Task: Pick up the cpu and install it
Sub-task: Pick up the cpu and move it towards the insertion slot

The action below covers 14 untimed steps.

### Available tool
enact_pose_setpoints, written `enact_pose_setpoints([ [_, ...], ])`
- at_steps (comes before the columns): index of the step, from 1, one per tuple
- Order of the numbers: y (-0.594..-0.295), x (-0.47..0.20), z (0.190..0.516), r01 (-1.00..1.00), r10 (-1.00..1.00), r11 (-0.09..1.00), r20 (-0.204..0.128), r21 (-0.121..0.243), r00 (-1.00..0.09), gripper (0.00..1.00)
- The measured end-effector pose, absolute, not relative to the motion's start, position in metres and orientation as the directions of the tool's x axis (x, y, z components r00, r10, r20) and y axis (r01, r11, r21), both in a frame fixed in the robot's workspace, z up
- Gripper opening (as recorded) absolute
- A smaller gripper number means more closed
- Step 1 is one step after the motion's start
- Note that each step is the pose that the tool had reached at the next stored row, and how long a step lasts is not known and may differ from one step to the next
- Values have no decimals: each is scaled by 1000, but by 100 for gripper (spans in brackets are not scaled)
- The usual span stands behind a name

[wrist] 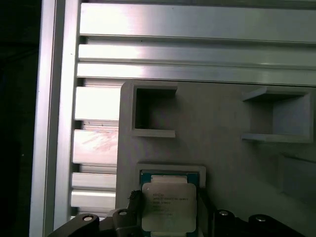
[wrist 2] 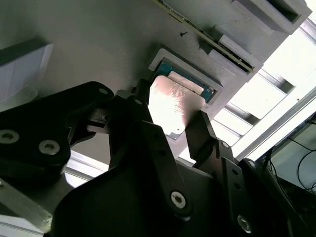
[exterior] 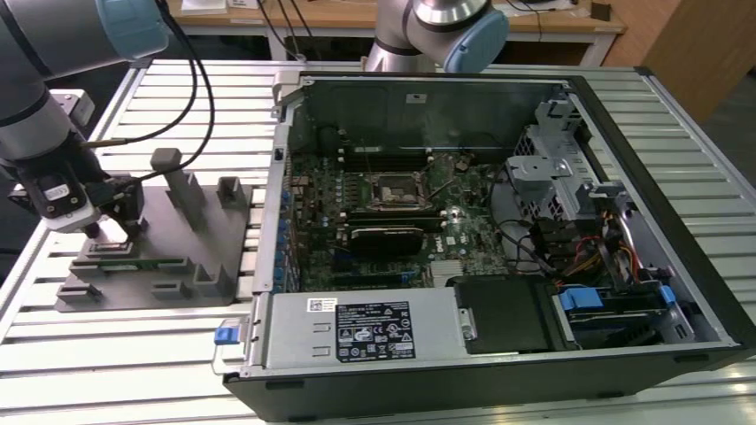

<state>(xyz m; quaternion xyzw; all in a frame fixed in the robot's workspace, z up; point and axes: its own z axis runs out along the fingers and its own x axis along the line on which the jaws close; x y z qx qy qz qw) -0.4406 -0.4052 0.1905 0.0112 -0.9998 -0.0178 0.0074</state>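
Gripper is hanging right over the cpu, which is sitting in its pocket in the grey tray. Clamped or not: can't tell. Risk: an off-centre grip tilting the chip, jamming it against the pocket wall, or dropping it.
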Motion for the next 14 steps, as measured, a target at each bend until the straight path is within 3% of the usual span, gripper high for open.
enact_pose_setpoints([
  [14, -405, -441, 200, -22, -23, 999, 14, 37, -1000, 54],
])
